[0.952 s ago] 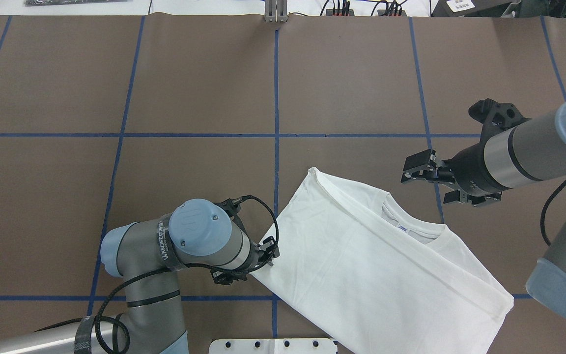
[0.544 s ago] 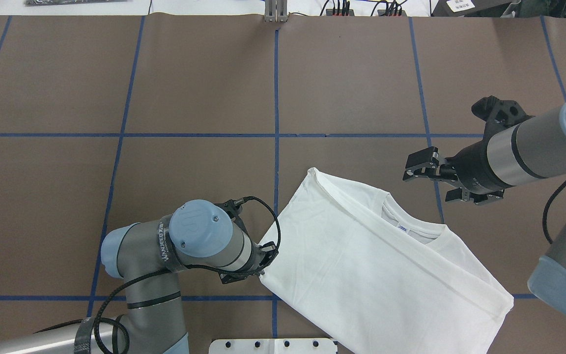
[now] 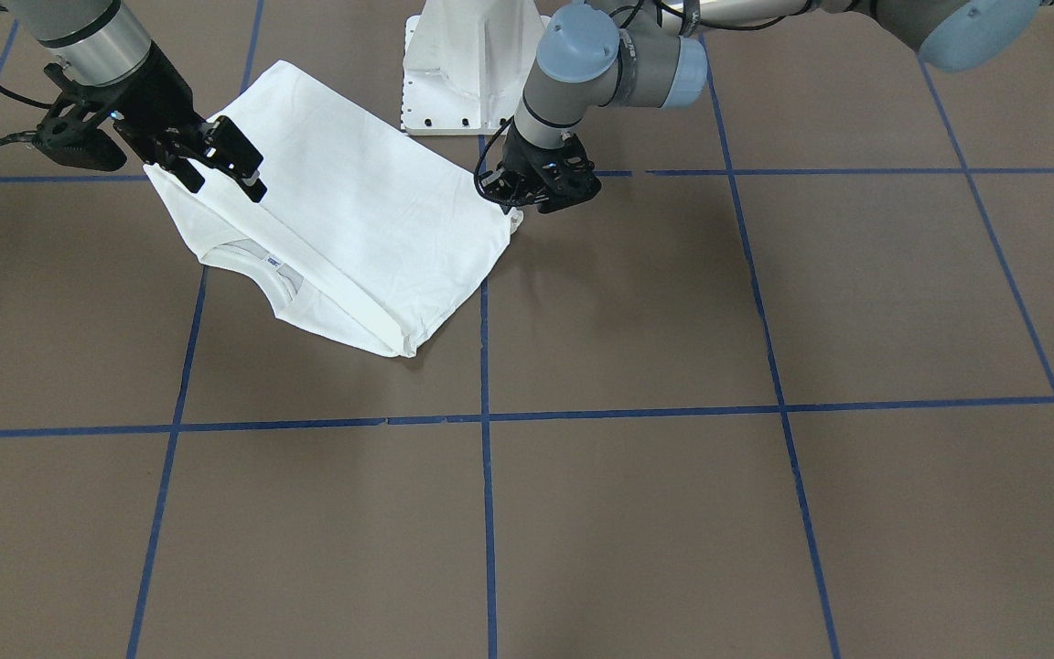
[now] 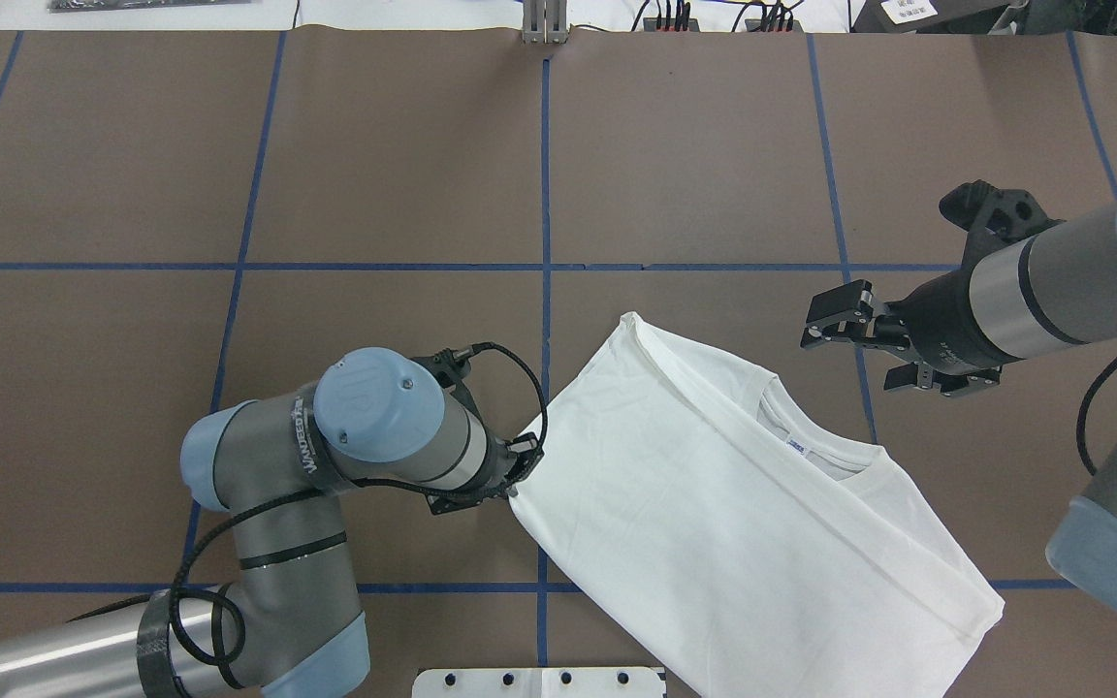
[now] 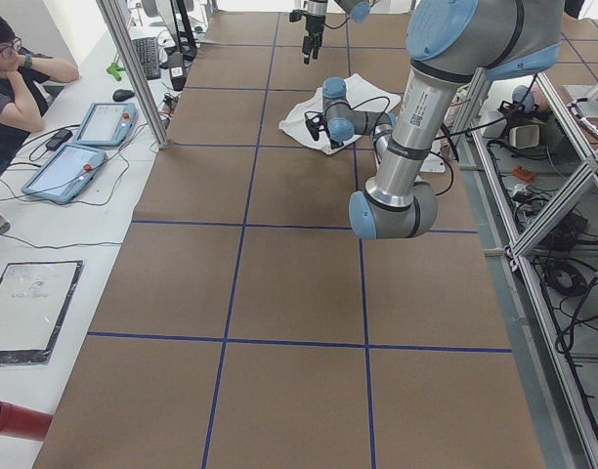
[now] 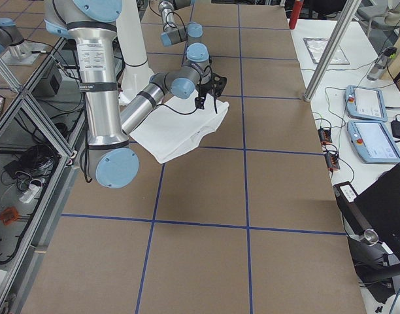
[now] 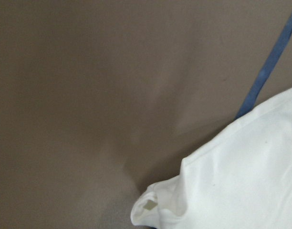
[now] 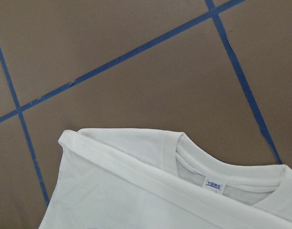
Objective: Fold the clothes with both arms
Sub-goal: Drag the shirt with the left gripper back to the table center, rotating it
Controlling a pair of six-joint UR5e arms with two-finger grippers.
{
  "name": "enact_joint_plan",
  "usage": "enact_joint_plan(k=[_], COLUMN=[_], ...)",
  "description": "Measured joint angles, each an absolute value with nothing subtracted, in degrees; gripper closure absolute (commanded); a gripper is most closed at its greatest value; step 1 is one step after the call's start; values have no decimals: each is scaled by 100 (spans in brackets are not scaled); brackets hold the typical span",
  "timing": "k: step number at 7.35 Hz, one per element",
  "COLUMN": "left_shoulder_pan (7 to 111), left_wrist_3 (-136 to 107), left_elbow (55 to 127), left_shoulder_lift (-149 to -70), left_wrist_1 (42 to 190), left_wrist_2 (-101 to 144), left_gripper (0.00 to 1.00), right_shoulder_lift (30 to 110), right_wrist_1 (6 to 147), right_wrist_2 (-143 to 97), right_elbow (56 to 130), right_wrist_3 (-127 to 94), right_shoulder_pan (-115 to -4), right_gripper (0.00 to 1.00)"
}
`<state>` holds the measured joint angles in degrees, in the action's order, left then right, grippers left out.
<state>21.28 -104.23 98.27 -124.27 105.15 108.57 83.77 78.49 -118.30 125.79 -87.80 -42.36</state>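
Observation:
The white T-shirt (image 4: 714,514) lies folded and flat on the brown table near the robot's side, ribbed neck and small label (image 4: 795,446) facing the right arm. It also shows in the front view (image 3: 353,229) and the right wrist view (image 8: 136,191). My left gripper (image 4: 517,482) is low at the shirt's left corner and shut on it; that corner shows bunched in the left wrist view (image 7: 155,210). My right gripper (image 4: 849,349) is open and empty, held above the table just beyond the neck. The black text is hidden.
The white metal pedestal (image 4: 539,682) stands at the table's near edge beside the shirt. Blue tape lines (image 4: 546,194) divide the brown table. Tablets and a seated person (image 5: 16,78) are past the far side.
My left gripper has moved away from the robot with the shirt's left corner, and the whole shirt has shifted and turned slightly. My right gripper has drifted slightly to the right and stays open.

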Motion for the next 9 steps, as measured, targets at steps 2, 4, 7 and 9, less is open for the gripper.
enact_joint_plan(k=[2,4,7,9], left_shoulder_pan=[2683,3258,3807,4084], left_wrist_3=[-9825,-9126,-8163,-7715], left_elbow=[9782,9538,8535,7409], left_shoulder_lift=[-12428,-12430,-12734,-13295], left_wrist_1=[10490,10502,10796,11393], left_wrist_2=[10854,10813,10456,10417], left_gripper=[100,100,100,100], right_shoulder_lift=[8371,8365,8352,8344], right_wrist_1=[7849,7849,7849,7849], right_wrist_2=[-11830,-11805,-11782,-11795], right_elbow=[12577,12548,12472,12457], right_wrist_3=[-8780,-8729,-8661,-8658], right_shoulder_pan=[-4292,-4316,-4309,-4301], right_gripper=[0,0,0,0])
